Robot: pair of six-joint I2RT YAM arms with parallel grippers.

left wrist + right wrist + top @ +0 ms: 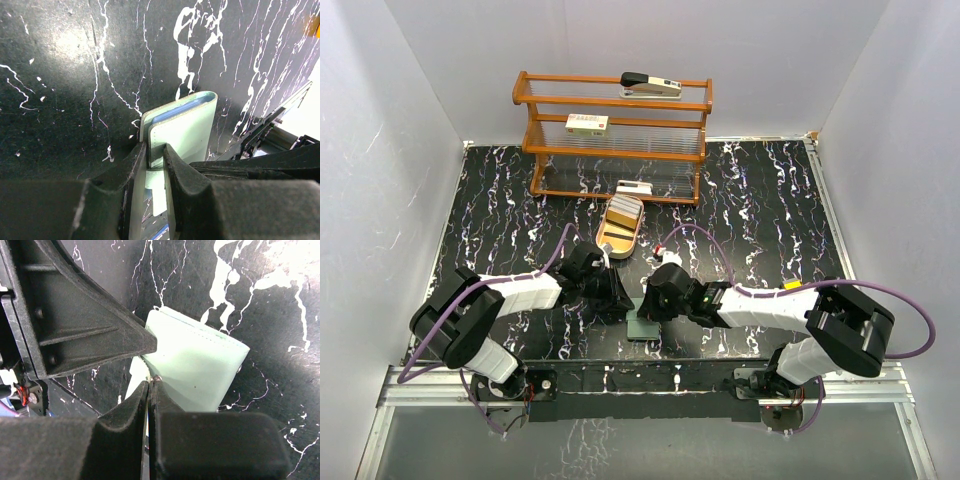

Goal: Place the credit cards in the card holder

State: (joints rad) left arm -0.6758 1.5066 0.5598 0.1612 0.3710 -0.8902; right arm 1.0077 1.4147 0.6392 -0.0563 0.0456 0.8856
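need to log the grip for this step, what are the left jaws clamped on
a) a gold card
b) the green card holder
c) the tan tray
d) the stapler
b: in the left wrist view the left gripper has its jaws closed on an upright flap of the card holder.

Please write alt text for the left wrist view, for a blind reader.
The left end effector pinches one flap of a pale green wallet over a black table with white veins. A blue edge shows inside the wallet's fold.
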